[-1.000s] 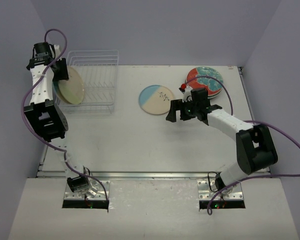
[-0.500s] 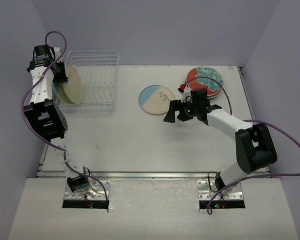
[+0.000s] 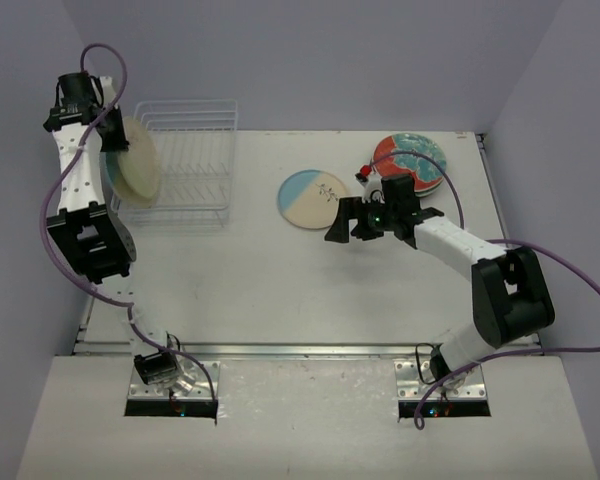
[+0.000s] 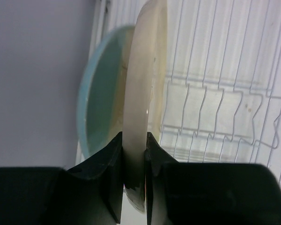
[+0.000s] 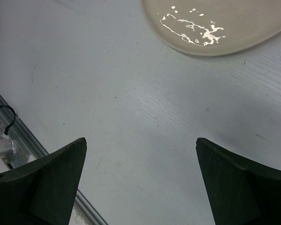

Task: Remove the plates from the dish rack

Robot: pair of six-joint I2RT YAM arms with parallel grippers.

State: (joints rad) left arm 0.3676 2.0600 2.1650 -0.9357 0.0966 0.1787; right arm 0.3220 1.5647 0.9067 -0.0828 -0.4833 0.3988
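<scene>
- White-wire dish rack (image 3: 190, 105) stands at the upper left of the overhead view. Its slots to the right appear vacant.
- At the rack's left end, the left gripper (image 3: 108, 140) holds a cream plate (image 3: 138, 168) on edge and tilted. Whether the plate has cleared the slots cannot be told from this view.
- A cream-and-blue plate (image 3: 313, 198) lies flat at the centre of the table (image 3: 280, 290). A red plate (image 3: 412, 160) with teal patches lies at the upper right, seemingly on top of another plate.
- The right gripper (image 3: 350, 225) hovers just below the cream-and-blue plate, spread wide and holding nothing.
- In the left wrist view, both fingers are clenched on the cream plate's lower rim, one on each face. A teal plate (image 4: 100, 93) stands close behind it to the left, and rack wires fill the right of the frame.
- In the right wrist view, the jaws stand fully apart over bare table. The glazed edge of the cream-and-blue plate (image 5: 225, 23) lies at the top, well clear of the fingertips.
- Assessment: at least two plates are unloaded and lying on the table. The cream plate is gripped but not yet set down, and the teal plate remains at the rack. The task looks past its midpoint.
</scene>
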